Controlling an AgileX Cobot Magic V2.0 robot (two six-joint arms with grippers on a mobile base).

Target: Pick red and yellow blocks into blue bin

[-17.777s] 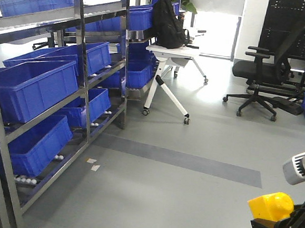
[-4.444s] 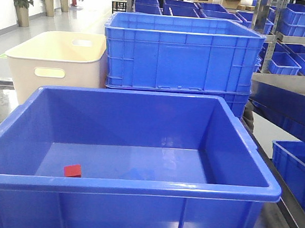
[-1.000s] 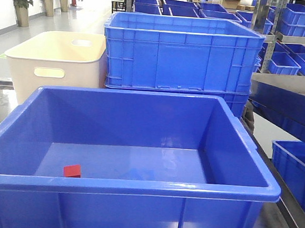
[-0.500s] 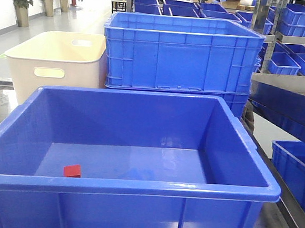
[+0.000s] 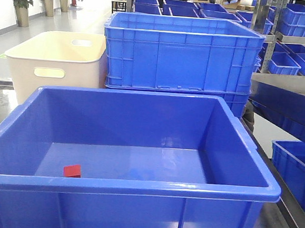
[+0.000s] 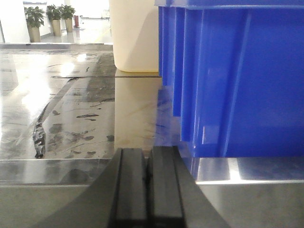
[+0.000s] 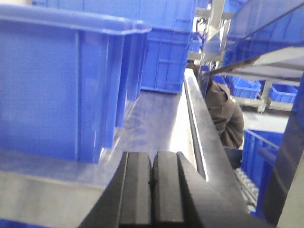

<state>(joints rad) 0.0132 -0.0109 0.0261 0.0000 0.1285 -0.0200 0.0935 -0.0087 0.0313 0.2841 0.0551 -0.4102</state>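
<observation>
Pincers: I see left pincer (image 6: pixel 148 190) and right pincer (image 7: pixel 153 194) both closed, empty, low beside blue bin (image 5: pixel 136 185) | red cube (image 5: pixel 72 170) on bin floor, front-left | yellow brick unseen

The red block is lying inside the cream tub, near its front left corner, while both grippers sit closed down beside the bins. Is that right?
Not quite. The red block lies in the blue bin, near its front left corner, as the front-facing view shows. The cream tub stands behind that bin. The rest holds: the left gripper and right gripper are both closed, low beside the bins.
</observation>
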